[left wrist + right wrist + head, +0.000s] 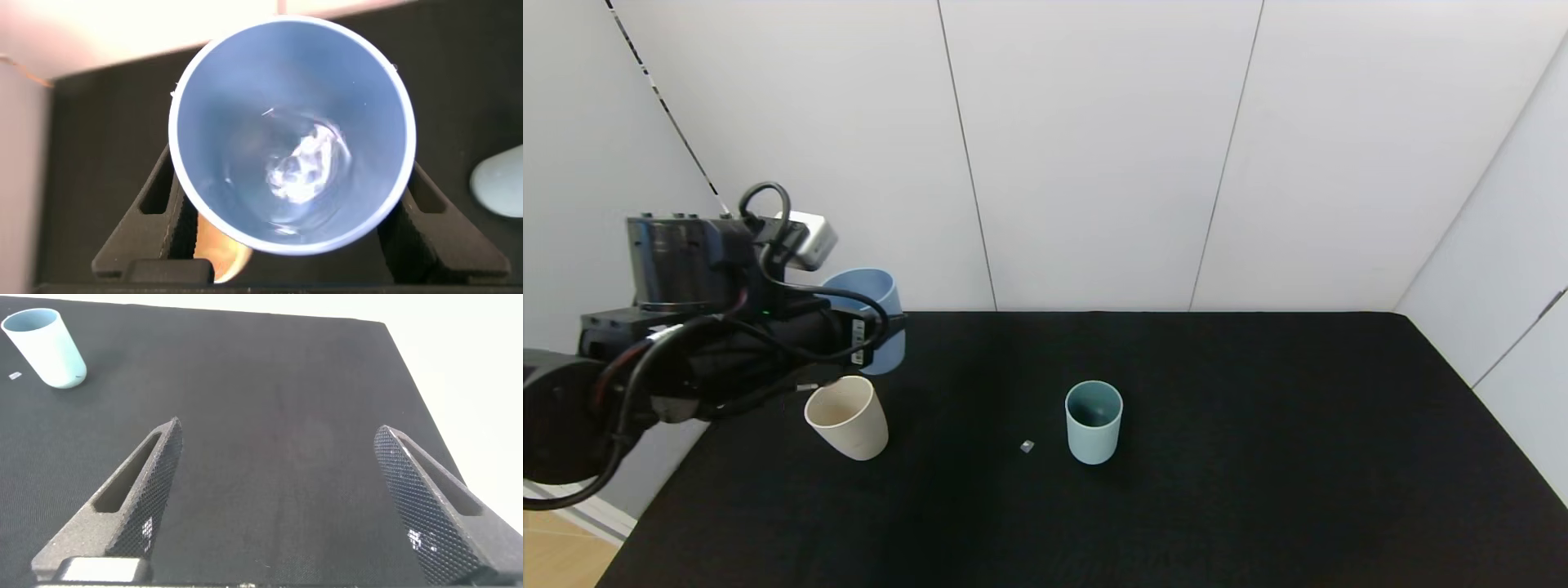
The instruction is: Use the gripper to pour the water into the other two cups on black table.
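Your left gripper point(886, 331) pinches the light blue plastic cup point(292, 135), raised above the matte black fabric table point(1258, 457); water seems to sit inside. Beige tapered cup point(848, 416) stands just below it, mint green cup point(1094, 420) well aside. Right gripper point(286, 498) hangs spread wide.

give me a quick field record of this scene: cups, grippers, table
left gripper: shut on the light blue cup, held above the beige cup
light blue cup contents: a little water at the bottom
beige cup: on the black table, standing upright
mint green cup: upright, near the table's middle, apart from the beige cup
small object: beside the mint green cup
right gripper: jaws open, holding nothing, over bare table
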Robot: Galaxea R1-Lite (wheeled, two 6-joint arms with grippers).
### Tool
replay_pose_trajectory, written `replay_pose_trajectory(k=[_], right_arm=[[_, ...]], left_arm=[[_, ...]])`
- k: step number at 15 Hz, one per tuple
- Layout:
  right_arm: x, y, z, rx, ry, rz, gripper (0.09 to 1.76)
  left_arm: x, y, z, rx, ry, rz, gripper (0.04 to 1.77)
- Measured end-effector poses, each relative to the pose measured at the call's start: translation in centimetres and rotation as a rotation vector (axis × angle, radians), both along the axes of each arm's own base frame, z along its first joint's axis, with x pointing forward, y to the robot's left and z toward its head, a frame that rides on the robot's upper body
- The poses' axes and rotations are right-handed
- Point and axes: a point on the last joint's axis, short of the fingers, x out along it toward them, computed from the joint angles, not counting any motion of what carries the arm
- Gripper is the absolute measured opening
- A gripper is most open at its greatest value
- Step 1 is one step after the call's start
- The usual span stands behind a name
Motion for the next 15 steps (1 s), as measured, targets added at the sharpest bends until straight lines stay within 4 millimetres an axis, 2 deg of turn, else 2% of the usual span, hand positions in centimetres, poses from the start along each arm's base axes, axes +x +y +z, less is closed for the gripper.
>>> replay_pose_trajectory(k=[3, 6, 11, 15], right_arm=[[0.0, 0.0, 0.0, 0.000, 0.000, 0.001, 1.71], [0.0, 0.0, 0.0, 0.000, 0.000, 0.000, 1.71], [0.0, 0.0, 0.0, 0.000, 0.000, 0.001, 1.71], [0.0, 0.0, 0.0, 0.000, 0.000, 0.001, 1.71]], left_arm=[[-1.2, 3.3, 1.8, 0.043, -0.022, 0.018, 1.23], [-2.6, 5.9, 2.4, 0.093, -0.001, 0.047, 1.23], [-4.7, 9.4, 2.1, 0.198, 0.060, 0.082, 1.23], [-5.7, 10.6, 0.8, 0.291, 0.111, 0.088, 1.23]])
